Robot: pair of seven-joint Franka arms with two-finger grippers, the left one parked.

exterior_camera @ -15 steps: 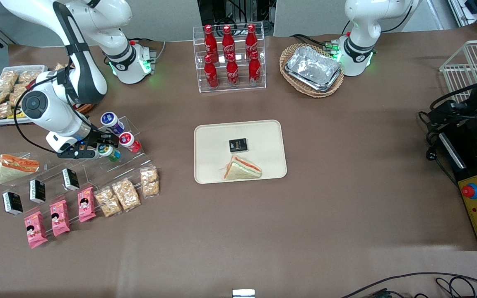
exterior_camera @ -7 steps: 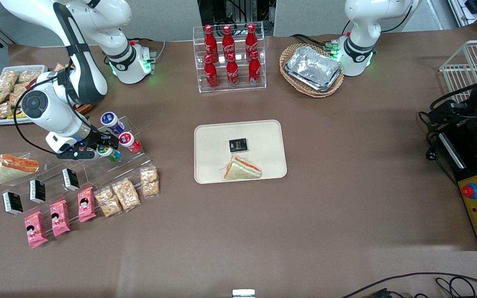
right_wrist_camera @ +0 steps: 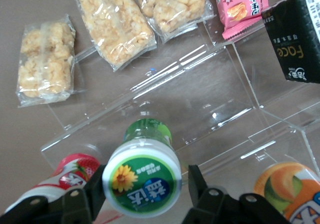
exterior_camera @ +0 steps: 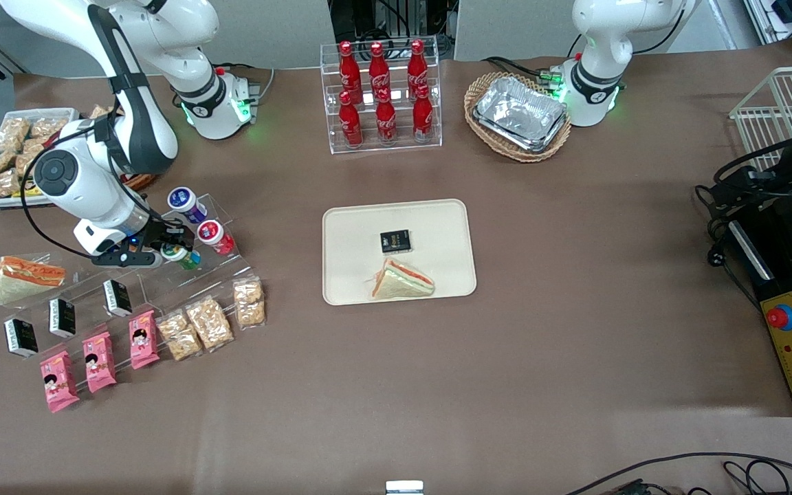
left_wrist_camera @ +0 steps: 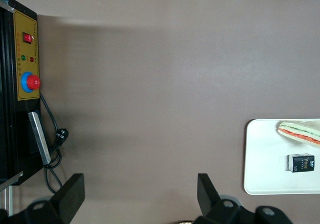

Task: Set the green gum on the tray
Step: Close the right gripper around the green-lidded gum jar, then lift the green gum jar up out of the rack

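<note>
The green gum (right_wrist_camera: 142,176) stands upright in a clear rack (exterior_camera: 193,265) toward the working arm's end of the table, well apart from the tray (exterior_camera: 437,220). The gripper (right_wrist_camera: 145,191) straddles its white lid; whether it grips yet cannot be told. A centred squeeze and straight lift seem wise: the red canister (exterior_camera: 214,235) lies just beside it.

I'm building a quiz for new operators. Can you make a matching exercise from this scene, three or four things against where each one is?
Things:
1. green gum
2. black packet
3. foil trays
4. cola bottles

Places:
A. in the wicker basket
B. between the fingers of the claw
C. in the clear rack
D. on the tray

Pairs: 1-B, 2-D, 3-A, 4-C
</note>
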